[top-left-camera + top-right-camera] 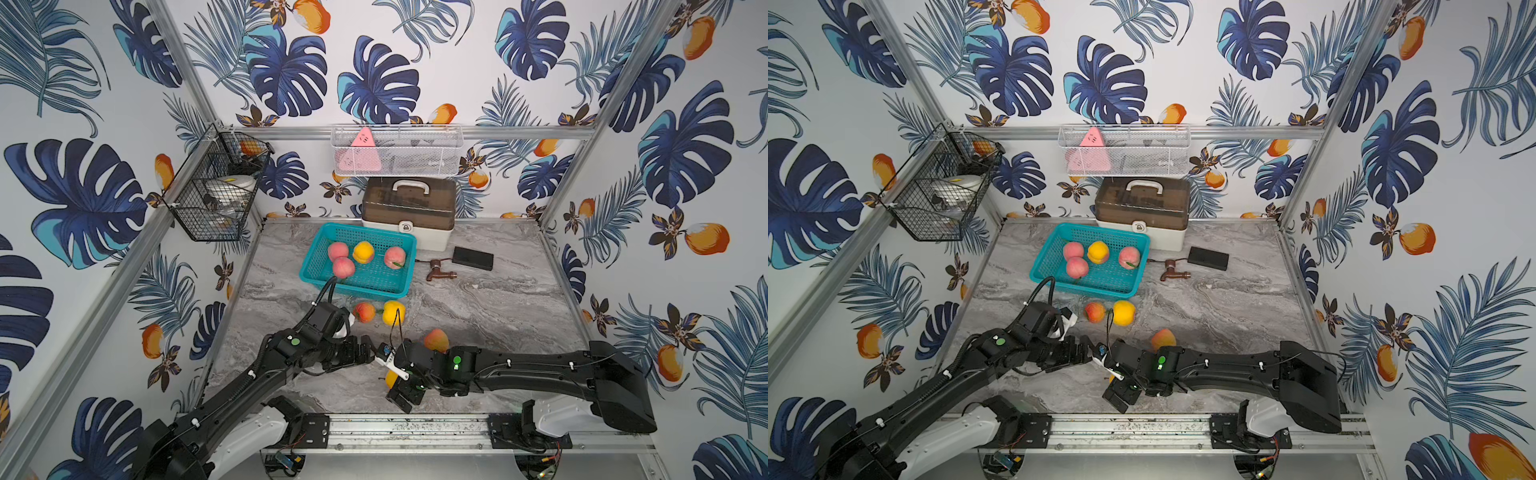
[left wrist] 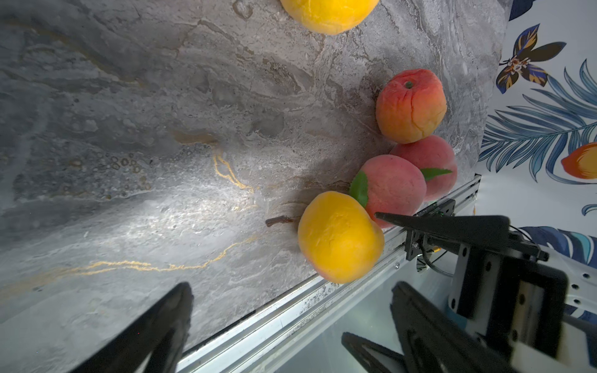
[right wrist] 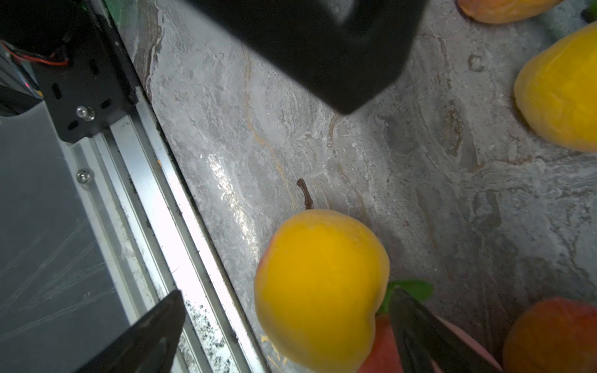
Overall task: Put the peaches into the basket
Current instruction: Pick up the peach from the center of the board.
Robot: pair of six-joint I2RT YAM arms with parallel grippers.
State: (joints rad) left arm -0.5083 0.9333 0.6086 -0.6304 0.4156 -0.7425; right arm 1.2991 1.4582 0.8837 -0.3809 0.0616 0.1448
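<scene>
While four round toy peaches [image 1: 344, 266] sit in the teal plastic lattice basket [image 1: 361, 291], black left gripper [image 2: 292, 287] and right gripper [image 3: 286, 297] stand wide open — both.

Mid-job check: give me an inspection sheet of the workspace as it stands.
Surface: grey marble table, no spills seen.
Job's things: teal basket holds four peaches; six more lie loose, including a yellow peach by the front rail.
Clutter: brown tap, black box, lidded case at the back.
Grippers: left gripper open, empty; right gripper open, at the yellow peach.
Cables: left wrist cable arches by the basket's front rim.
Surroundings: leaf-print walls, black wire basket, white mesh basket.
</scene>
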